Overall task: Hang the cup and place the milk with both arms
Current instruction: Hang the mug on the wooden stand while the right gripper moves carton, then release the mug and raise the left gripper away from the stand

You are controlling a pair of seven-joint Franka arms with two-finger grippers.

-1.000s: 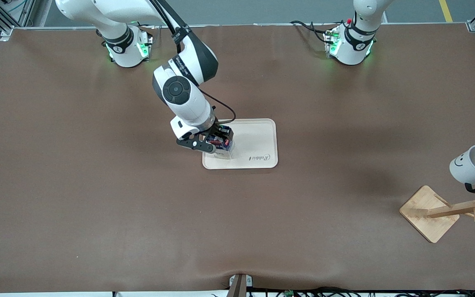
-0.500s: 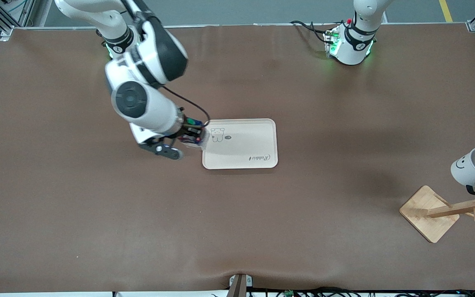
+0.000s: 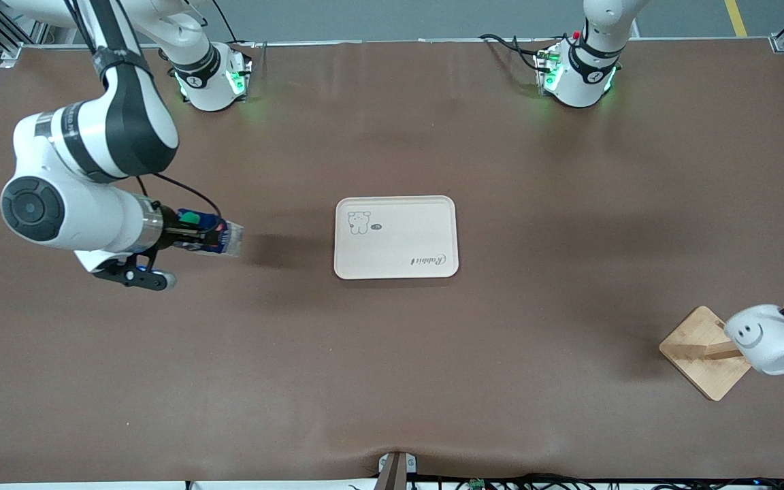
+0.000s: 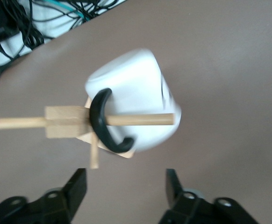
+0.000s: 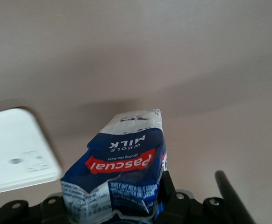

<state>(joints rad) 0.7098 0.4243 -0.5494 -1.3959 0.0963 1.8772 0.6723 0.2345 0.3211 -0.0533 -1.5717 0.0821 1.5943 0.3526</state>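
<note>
Near the right arm's end of the tabletop, the right pincer hangs above the brown surface, pinching the milk on its side, the green cap up and the pale base pointing toward the tray. The tray sits bare at the middle of the tabletop, well apart from the carton, so the milk is not placed. The carton's walls look creased in the grip. A tight squeeze could crush it further, and tilted like this it could land on an edge and topple.

At the left arm's end, close to the edge, the left pincer is spread wide and holds nothing, just over the cup. The cup hangs by its black handle on a peg of the wooden rack, near the tabletop's corner on the front camera's side. The cup looks tilted, and a bump from the pincer might slide the handle off the peg.
</note>
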